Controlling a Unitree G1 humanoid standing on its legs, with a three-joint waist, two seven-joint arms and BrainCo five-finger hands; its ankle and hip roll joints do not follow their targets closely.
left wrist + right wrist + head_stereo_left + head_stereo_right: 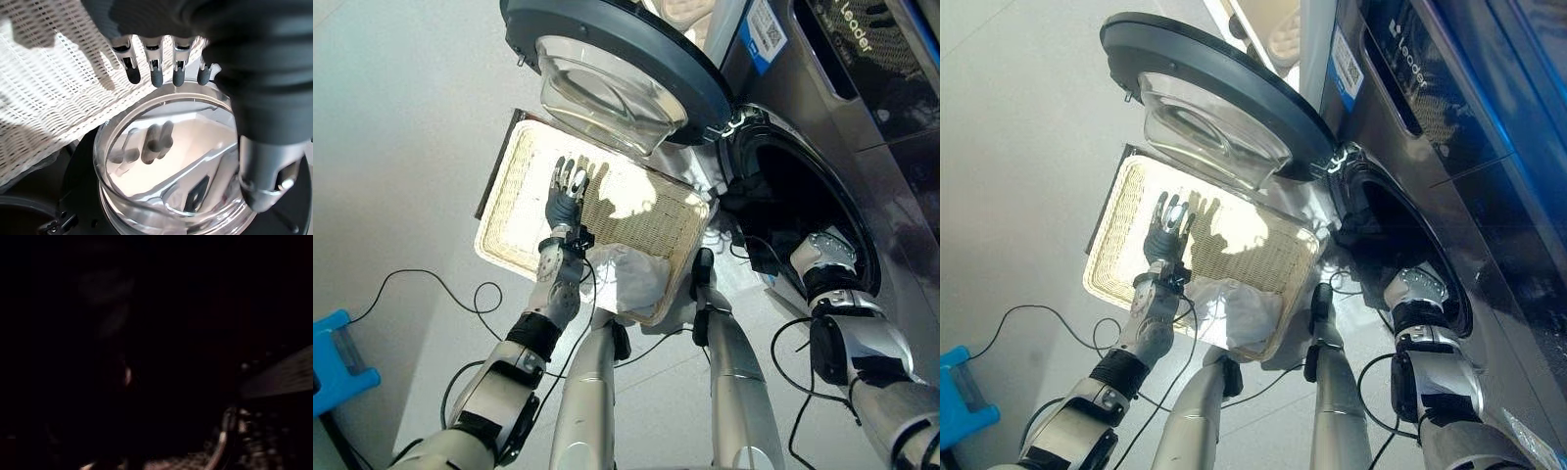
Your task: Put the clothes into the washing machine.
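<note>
My left hand (570, 188) hovers over the far half of the basket (514, 227), fingers (155, 73) straight and spread, holding nothing. A white cloth (628, 279) lies at the basket's near right corner, near my left wrist and apart from those fingers. My right arm reaches into the washing machine (862, 166) past its open door (617, 59); how those fingers stand I cannot tell.

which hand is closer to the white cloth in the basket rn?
Left. The left hand hovers open over the wicker basket, just beyond the white cloth. The right arm reaches into the washing machine drum, hand hidden.
</note>
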